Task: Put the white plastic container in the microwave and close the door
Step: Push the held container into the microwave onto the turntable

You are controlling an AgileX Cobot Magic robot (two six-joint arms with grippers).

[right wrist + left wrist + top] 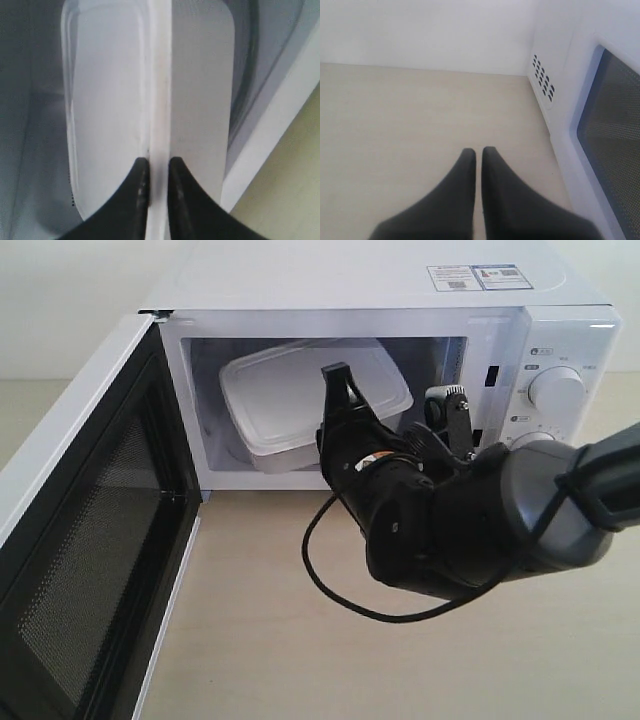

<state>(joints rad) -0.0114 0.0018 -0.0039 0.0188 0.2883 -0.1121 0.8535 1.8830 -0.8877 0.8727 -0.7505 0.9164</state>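
The white microwave [400, 280] stands with its door [90, 530] swung wide open to the left. The white plastic container [300, 400] is inside the cavity, tilted, lid on. My right gripper [345, 410] reaches in through the opening and is shut on the container's near rim. In the right wrist view the rim [160, 100] runs between my right gripper's [159, 165] black fingers, with the lid [107, 90] to one side. My left gripper [478, 152] is shut on nothing, over the bare tabletop beside the door's outer face [612, 130]. It is out of the exterior view.
Two dials [557, 390] sit on the microwave's right panel, just behind my right arm. A black cable [330, 590] loops from that arm over the tan table [300, 660]. The vent holes [543, 80] on the microwave's side show near the left gripper.
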